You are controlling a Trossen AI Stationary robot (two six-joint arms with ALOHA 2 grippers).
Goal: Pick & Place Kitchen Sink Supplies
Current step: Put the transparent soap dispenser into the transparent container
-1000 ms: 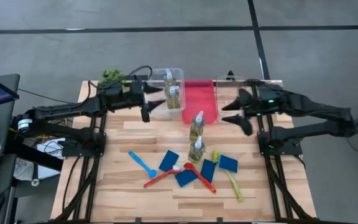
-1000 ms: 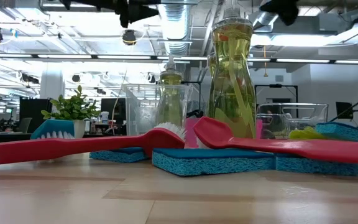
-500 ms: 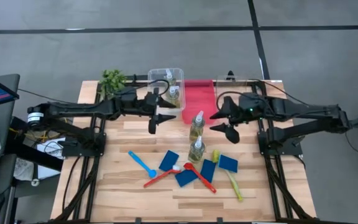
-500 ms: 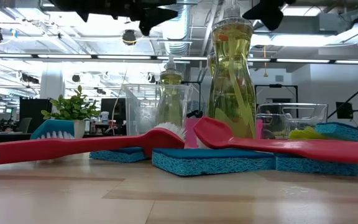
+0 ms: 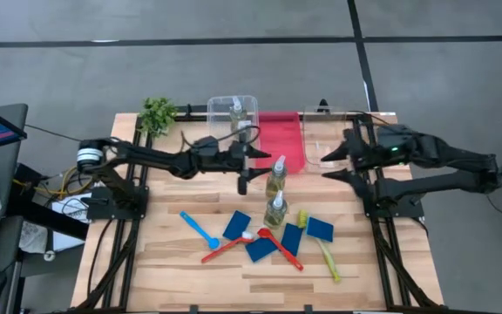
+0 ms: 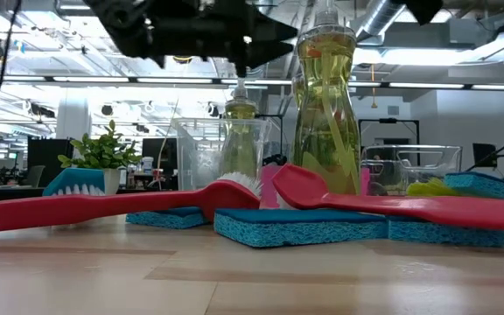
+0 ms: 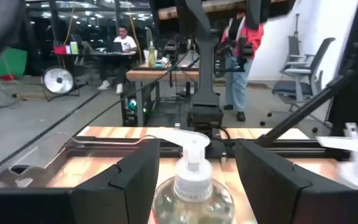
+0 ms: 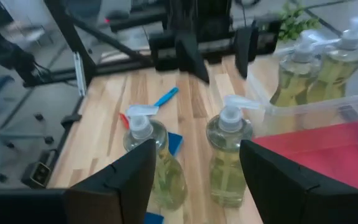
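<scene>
Beyond bottle, only left wrist shows people.

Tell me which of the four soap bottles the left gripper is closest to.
The soap bottle standing on the table just below the red bin. The left gripper, fingers open, is right beside it; the other table bottle sits nearer the sponges, and two are in the clear bin.

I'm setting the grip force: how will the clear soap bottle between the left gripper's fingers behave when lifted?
The clear bottle of yellow-green liquid looks nearly full, so probably heavy for its size. Its smooth rounded plastic may slip or squash. It is tall and narrow, so a nudge from the left gripper could tip it.
</scene>
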